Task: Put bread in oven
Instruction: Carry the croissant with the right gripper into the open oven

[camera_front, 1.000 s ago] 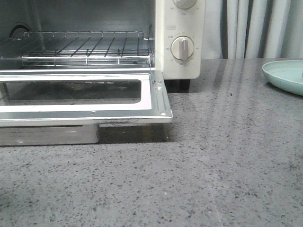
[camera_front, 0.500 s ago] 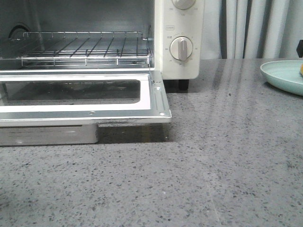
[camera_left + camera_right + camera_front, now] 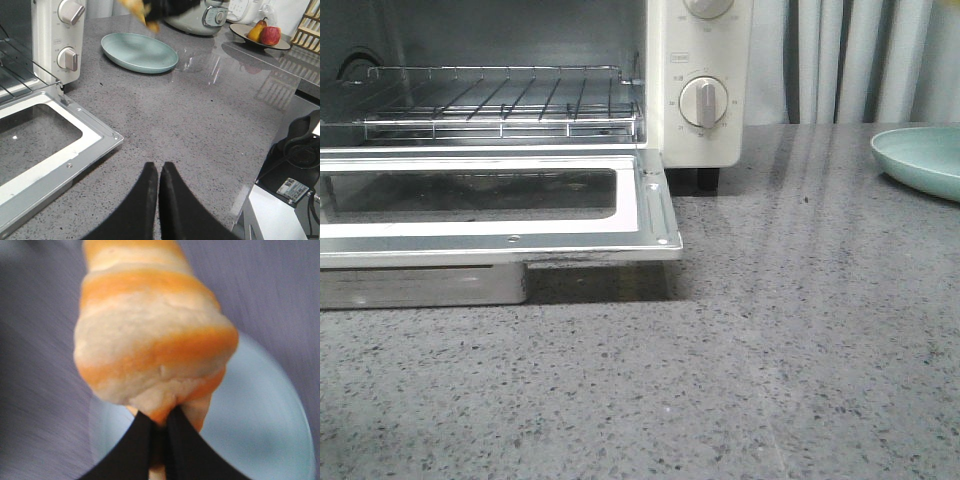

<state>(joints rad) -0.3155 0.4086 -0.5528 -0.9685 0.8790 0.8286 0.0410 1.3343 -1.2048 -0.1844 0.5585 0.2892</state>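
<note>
A cream toaster oven (image 3: 695, 90) sits on a speckled grey countertop (image 3: 770, 330), its glass door (image 3: 490, 205) folded down flat and its wire rack (image 3: 500, 100) bare. The right gripper (image 3: 159, 427) pinches a striped croissant-shaped bread (image 3: 150, 335) above a pale green plate (image 3: 139, 52). The left gripper (image 3: 158, 175) hovers shut and empty near the door's corner. Beyond sit a fruit dish (image 3: 260, 40) and rice cooker (image 3: 205, 17)

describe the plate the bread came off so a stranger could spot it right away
Start at the cream-white oven with its door folded open on the grey counter. Beside its dial side lies a shallow pale-green plate, empty, unlike the darker dish holding fruit farther back.
</note>
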